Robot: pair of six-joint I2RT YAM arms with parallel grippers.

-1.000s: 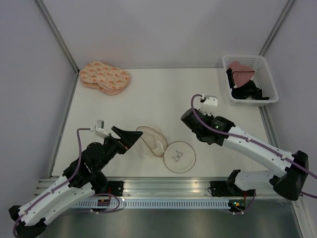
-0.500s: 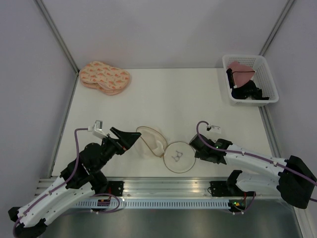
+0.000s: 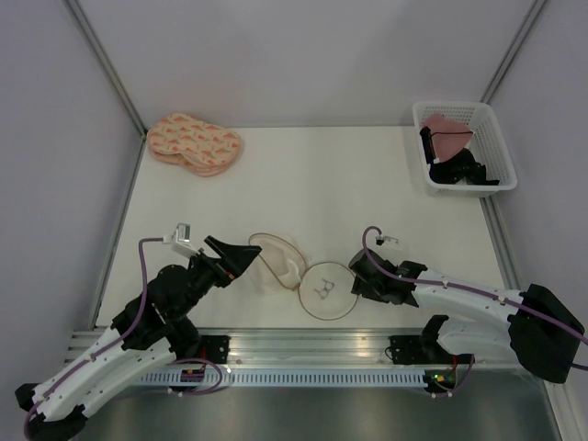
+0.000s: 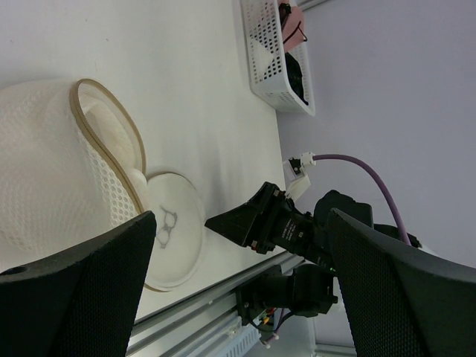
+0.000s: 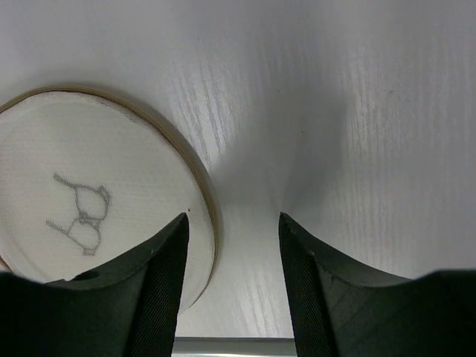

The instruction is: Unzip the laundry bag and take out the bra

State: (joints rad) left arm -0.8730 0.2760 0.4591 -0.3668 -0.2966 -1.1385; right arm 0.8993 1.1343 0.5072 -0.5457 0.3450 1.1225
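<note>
Laundry bag [image 3: 276, 259]: lies near the front edge of the table [image 3: 322, 175], between the two arms; unzipped; tan-edged mouth of the mesh body gapes open in the left wrist view; no garment can be seen inside
Round flap [image 3: 326, 290]: cream face with the dark line drawing; folded out flat on the table; meets the mesh body at its left side
Bra [image 3: 447, 126]: dusty pink with a thin dark strap; lies in the white basket [image 3: 494, 147] at the far right corner, beside a black garment [image 3: 457, 168]; well apart from the bag
Left gripper [image 3: 243, 254]: fingers spread wide, nothing between them; just left of the mesh body, pointing at it
Right gripper [image 3: 357, 275]: fingers parted, empty; low over the table, just beside the flap's right rim; whether it touches the rim cannot be told
Progress: unzipping done; whether the bra came out of the bag cannot be told; work at the flap still going on
Other items: peach oval pads [image 3: 194, 143] at the far left; no part in the task
</note>
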